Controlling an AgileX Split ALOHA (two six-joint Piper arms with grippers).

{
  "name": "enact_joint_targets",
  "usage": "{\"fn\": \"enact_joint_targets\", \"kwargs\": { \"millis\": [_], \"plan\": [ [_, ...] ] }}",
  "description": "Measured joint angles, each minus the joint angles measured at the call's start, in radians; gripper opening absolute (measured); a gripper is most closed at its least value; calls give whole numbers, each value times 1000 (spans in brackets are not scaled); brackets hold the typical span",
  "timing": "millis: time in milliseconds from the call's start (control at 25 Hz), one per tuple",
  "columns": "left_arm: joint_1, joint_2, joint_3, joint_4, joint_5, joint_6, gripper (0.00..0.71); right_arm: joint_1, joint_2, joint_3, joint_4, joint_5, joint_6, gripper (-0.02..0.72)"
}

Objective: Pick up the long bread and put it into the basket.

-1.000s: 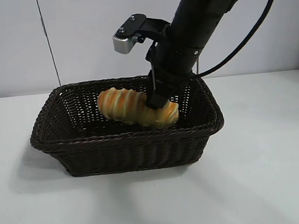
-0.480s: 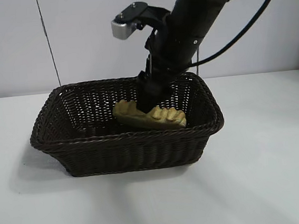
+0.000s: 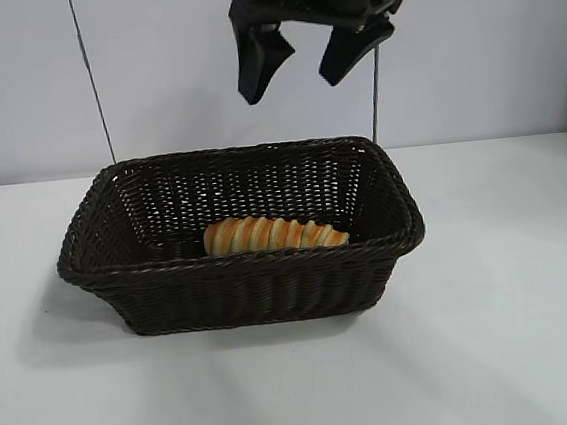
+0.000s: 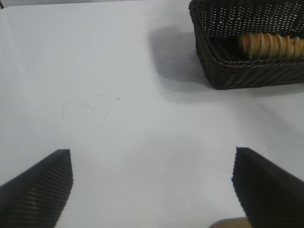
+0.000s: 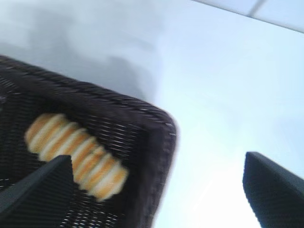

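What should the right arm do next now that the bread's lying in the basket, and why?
Probably just keep the right gripper clear and retreat toward rest. The long bread lies inside the basket, the gripper hangs open above it holding nothing, and the left gripper sits open over bare table, so nothing looks left to do.

The work surface is a flat white table (image 3: 516, 331) that extends across the full width of the exterior view and meets a pale wall at its rear edge. One item rests directly on it: the basket (image 3: 245, 281), a rectangular dark brown wicker container with flared sides, placed slightly left of centre and sitting flat. The basket casts a soft shadow on the table at its left side. In the left wrist view, faint scuff marks (image 4: 78, 103) show on the tabletop.
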Motion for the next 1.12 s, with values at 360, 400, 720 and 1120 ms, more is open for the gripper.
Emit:
{"fn": "enact_joint_targets", "kwargs": {
  "millis": [360, 400, 720, 1120],
  "plan": [
    [0, 0, 0, 0, 0, 0, 659, -264, 0, -55, -18, 125, -7, 694],
    [0, 0, 0, 0, 0, 0, 659, -300, 0, -55, -18, 125, -9, 694],
    [0, 0, 0, 0, 0, 0, 659, -511, -4, -55, 12, 125, -38, 694],
    [0, 0, 0, 0, 0, 0, 659, -543, -184, -43, 47, 134, -61, 694]
  ]
}}
